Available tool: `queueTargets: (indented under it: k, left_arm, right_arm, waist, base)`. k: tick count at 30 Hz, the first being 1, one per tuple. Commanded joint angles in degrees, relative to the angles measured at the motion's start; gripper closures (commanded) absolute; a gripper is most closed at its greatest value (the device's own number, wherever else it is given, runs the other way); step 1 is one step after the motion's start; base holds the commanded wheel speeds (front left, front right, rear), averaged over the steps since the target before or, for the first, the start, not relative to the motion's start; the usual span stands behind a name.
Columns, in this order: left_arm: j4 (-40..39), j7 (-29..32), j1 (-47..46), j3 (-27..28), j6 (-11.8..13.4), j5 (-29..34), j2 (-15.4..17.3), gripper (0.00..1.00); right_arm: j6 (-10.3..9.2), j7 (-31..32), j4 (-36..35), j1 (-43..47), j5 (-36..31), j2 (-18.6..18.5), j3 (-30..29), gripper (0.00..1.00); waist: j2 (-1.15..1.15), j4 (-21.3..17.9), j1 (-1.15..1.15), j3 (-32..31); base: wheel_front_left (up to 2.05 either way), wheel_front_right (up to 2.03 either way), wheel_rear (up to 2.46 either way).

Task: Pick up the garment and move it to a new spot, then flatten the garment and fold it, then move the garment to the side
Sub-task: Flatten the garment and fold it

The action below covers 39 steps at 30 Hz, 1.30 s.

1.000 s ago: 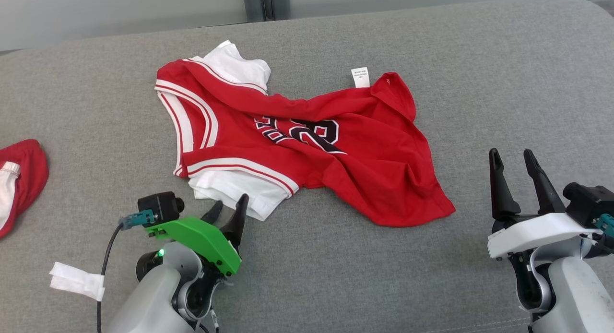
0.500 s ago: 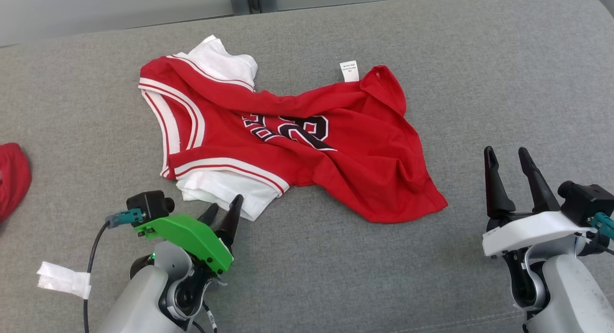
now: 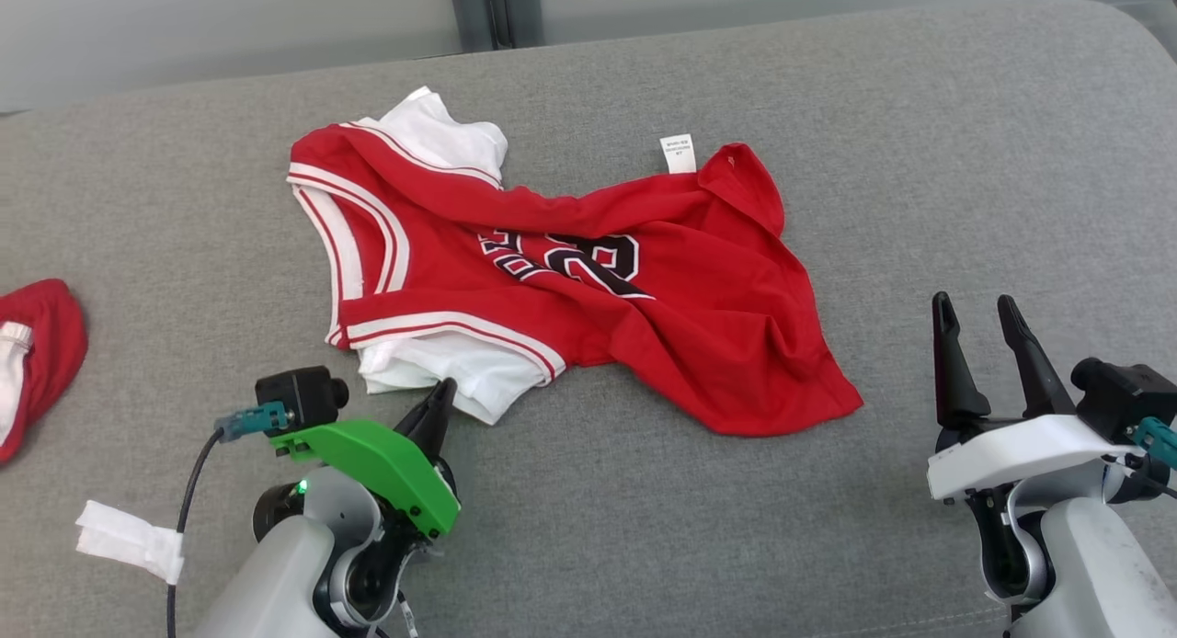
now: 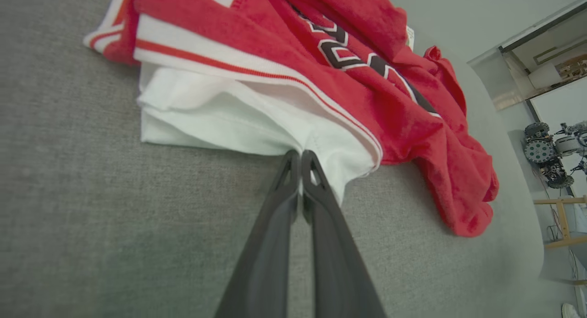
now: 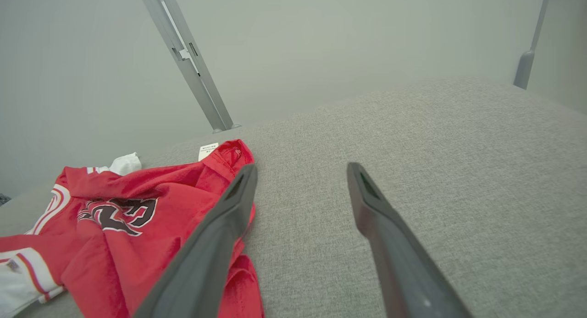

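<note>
Garment (image 3: 588,298): red sleeveless jersey with white-and-red striped trim, dark lettering across the chest and a white layer underneath. It lies crumpled near the middle of the grey fabric surface (image 3: 919,114), with the armholes toward my left and the hem toward my right. Its own folds cover part of the lettering. A white care tag (image 3: 678,153) sticks out at the far edge.

My left hand (image 3: 439,399) has its fingers pressed together on the near white sleeve (image 3: 441,371). The cloth puckers at the tips, so I read this as a pinch on the garment's edge. My right hand (image 3: 973,302) stands spread, well apart from the hem, and touches nothing.

A second red-and-white cloth (image 3: 37,362) lies at the far left edge, well apart from the jersey. A white tape tab (image 3: 129,539) sits beside my left forearm (image 3: 276,583).
</note>
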Motion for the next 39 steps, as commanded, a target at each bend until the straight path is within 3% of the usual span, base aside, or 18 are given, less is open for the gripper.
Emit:
queueTargets:
  k: [1,8,12,13,14,20,26,35,37,39]
  left_arm:
    - [-1.8,-0.1,1.6,-0.4,0.6,0.4,0.6,1.00]
    - [-14.5,1.5,9.7,-3.7,4.2,1.4,1.2,1.00]
    - [-17.7,3.2,13.4,-5.3,6.2,0.8,0.9,1.00]
    - [-17.8,3.7,13.9,-5.8,6.5,0.6,0.9,0.46]
    - [-17.7,3.9,14.1,-5.9,6.5,0.4,0.7,0.00]
    - [-14.4,3.8,13.9,-6.7,5.9,0.7,0.3,0.00]
    - [-17.7,1.3,14.0,-5.4,6.1,2.0,1.9,0.00]
    - [-22.2,-8.9,12.9,-0.6,9.7,10.7,8.2,0.00]
    - [-22.9,-12.3,12.1,-0.1,9.3,13.6,9.9,0.00]
    - [-22.3,-15.2,12.9,1.5,10.8,15.3,11.4,0.00]
  right_arm:
    - [0.02,-0.2,0.2,0.8,0.1,-0.2,-0.1,0.00]
    - [0.02,-0.1,0.5,2.2,-0.1,-1.0,0.0,0.00]
    - [0.02,0.5,0.1,2.3,-0.4,-1.3,0.0,0.00]
    - [0.02,0.8,0.0,2.3,-0.5,-1.4,0.0,0.00]
    - [0.02,0.9,-0.1,2.2,-0.6,-1.4,0.1,0.00]
    - [0.02,1.8,-0.2,1.7,-0.7,-1.7,0.4,0.00]
    - [0.02,1.6,0.0,2.7,-0.5,-1.8,0.4,0.00]
    - [0.02,0.5,-1.4,4.0,-0.3,-1.1,0.3,0.00]
    - [0.02,0.3,-2.3,4.5,-0.5,-1.0,0.1,0.00]
    - [0.02,0.0,-3.2,5.0,-0.9,-0.9,-0.1,0.00]
  waist:
    - [0.00,1.4,0.00,-1.3]
    - [0.00,4.5,0.00,-2.9]
    - [0.00,5.8,0.00,-3.0]
    - [0.00,6.1,0.00,-2.9]
    - [0.00,6.3,0.00,-2.9]
    - [0.00,7.1,0.00,-2.7]
    - [0.00,7.4,0.00,-4.3]
    - [0.00,6.4,0.00,-7.3]
    - [0.00,6.2,0.00,-7.8]
    - [0.00,5.9,0.00,-8.4]
  base:
    - [0.00,0.00,0.00]
    - [0.00,0.00,0.00]
    - [0.00,0.00,0.00]
    - [0.00,0.00,0.00]
    - [0.00,0.00,0.00]
    - [0.00,0.00,0.00]
    - [0.00,0.00,0.00]
    - [0.00,0.00,0.00]
    - [0.00,0.00,0.00]
    - [0.00,0.00,0.00]
